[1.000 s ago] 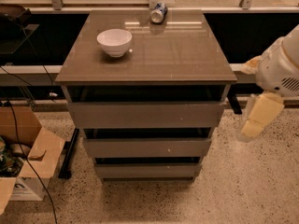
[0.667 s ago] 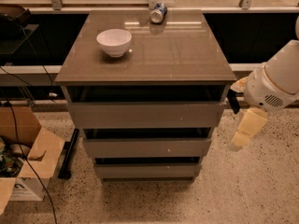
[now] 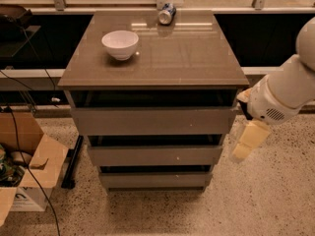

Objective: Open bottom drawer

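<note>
**Speckled floor, shut cabinet: the drawer job has not begun**

Speckled stone floor runs under a grey-brown, flat-topped cabinet point(image 3: 152, 58) of three handleless drawers, set in the middle of the frame. The bottom drawer point(image 3: 155, 180), the slim grey-brown plain front lowest in the stack, sits at lower centre. Its face lies back in line with the others, so to my eye it is closed.

The robot's cream-coloured gripper point(image 3: 247, 142) hangs at the right of the frame under a bulky white arm point(image 3: 280, 95). It is just off the cabinet's right edge, about level with the middle front, above the bottom drawer and touching nothing. It is released, not clenched.

A white round bowl point(image 3: 120, 44) and a blue-and-silver can on its side point(image 3: 167, 14) rest on top.

I judge the whole task is left: reach the bottom front, catch its edge, pull.
</note>
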Action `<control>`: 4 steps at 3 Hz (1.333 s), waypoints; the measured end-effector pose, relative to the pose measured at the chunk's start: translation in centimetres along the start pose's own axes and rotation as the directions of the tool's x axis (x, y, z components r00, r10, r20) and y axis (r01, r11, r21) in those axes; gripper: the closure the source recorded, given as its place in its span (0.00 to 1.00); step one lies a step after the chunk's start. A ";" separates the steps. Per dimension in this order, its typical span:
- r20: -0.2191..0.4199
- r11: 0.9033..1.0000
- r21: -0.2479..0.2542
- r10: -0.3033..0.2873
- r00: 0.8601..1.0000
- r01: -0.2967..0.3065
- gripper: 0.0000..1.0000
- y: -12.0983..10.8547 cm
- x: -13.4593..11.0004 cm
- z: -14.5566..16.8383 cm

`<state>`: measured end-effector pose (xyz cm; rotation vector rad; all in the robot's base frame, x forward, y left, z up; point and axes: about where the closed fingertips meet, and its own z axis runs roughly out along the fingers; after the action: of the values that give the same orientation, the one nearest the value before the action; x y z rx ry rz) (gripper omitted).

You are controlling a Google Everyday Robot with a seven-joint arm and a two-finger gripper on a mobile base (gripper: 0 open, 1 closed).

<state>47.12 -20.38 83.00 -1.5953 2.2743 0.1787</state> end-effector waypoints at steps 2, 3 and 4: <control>0.118 0.999 -0.014 0.053 0.992 -0.052 0.00 -0.8 -0.5 10.7; 0.151 0.992 -0.079 0.111 0.982 -0.100 0.00 -1.1 0.6 17.1; 0.169 0.962 -0.191 0.228 0.959 -0.195 0.00 -1.9 2.4 23.2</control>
<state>53.13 -16.10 60.80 -1.3421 2.3259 0.5725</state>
